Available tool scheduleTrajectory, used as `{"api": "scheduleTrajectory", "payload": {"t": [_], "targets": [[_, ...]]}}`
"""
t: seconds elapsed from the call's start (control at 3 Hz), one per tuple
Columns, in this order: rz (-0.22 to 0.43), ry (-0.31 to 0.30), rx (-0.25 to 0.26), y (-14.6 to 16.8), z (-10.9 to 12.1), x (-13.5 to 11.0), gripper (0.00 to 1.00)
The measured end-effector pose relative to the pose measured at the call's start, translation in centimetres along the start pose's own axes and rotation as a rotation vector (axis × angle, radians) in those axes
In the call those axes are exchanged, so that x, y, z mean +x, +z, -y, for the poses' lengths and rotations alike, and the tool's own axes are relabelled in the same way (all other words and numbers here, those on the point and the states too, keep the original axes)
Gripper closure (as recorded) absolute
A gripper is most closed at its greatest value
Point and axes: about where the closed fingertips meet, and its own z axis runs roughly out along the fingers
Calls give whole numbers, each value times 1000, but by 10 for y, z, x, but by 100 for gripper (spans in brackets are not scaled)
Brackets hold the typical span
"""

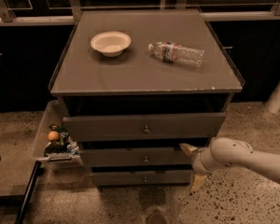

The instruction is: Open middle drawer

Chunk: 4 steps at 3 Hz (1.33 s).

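Observation:
The grey cabinet has three drawers stacked on its front. The middle drawer (126, 157) is the shallow grey front with a small round knob (146, 159) at its centre. It sits shut between the taller top drawer (144, 126) and the bottom drawer (140, 177). My gripper (193, 165) is at the right end of the middle drawer front, well right of the knob. It is open and empty. One tan fingertip (187, 148) is by the drawer's upper right corner, and the other points down toward the floor.
A white bowl (110, 43) and a plastic water bottle (176, 53) lie on the cabinet top (130, 73). A clear bin (53, 139) with snacks hangs on the cabinet's left side. A white post (279, 93) stands at the right, and the floor is speckled.

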Motion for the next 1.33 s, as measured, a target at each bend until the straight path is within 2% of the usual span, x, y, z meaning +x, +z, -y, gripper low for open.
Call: {"api": "scheduleTrajectory", "payload": {"t": [0.67,1.33], "targets": [[80,-40,49,27,37,12,0],[163,-23,42,60,60,29,0]]}}
